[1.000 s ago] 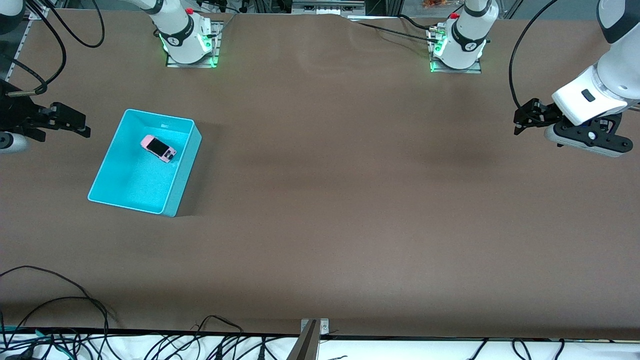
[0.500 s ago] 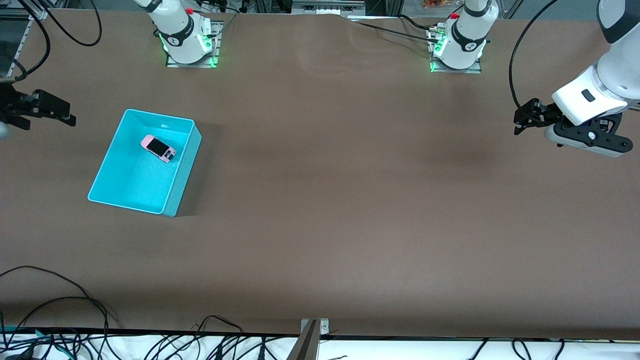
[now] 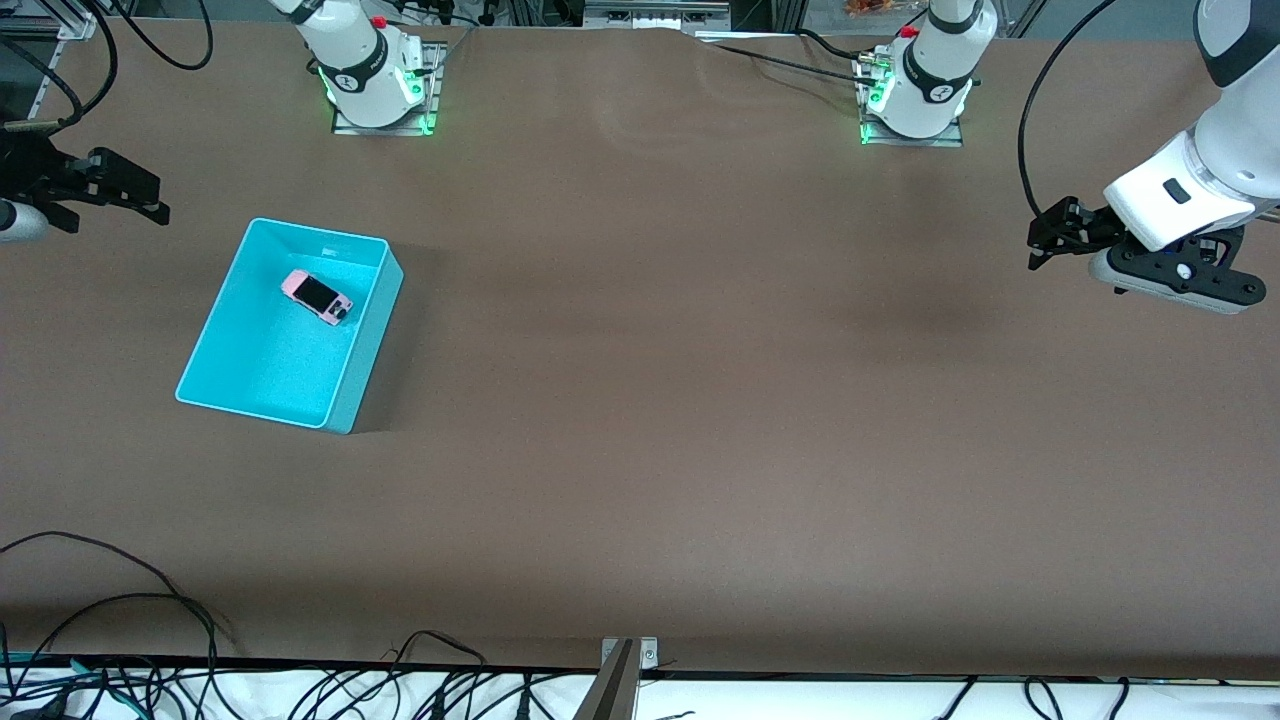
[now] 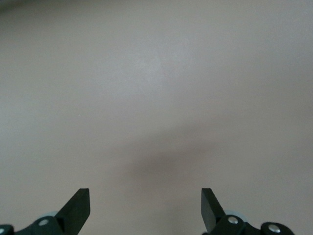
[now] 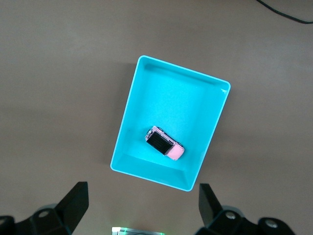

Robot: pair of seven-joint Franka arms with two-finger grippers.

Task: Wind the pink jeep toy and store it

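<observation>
The pink jeep toy, light pink with a black roof, lies inside the turquoise bin, in the bin's half nearer the robot bases. My right gripper hangs open and empty in the air at the right arm's end of the table, apart from the bin. My left gripper is open too, holding nothing, over bare table at the left arm's end.
Both arm bases stand along the table edge farthest from the front camera. Loose black cables lie along the edge nearest that camera, beside a small metal bracket.
The right gripper has drifted away from the bin toward the bases' side and wavered along the table's end. The left arm, the jeep and the bin have not moved.
</observation>
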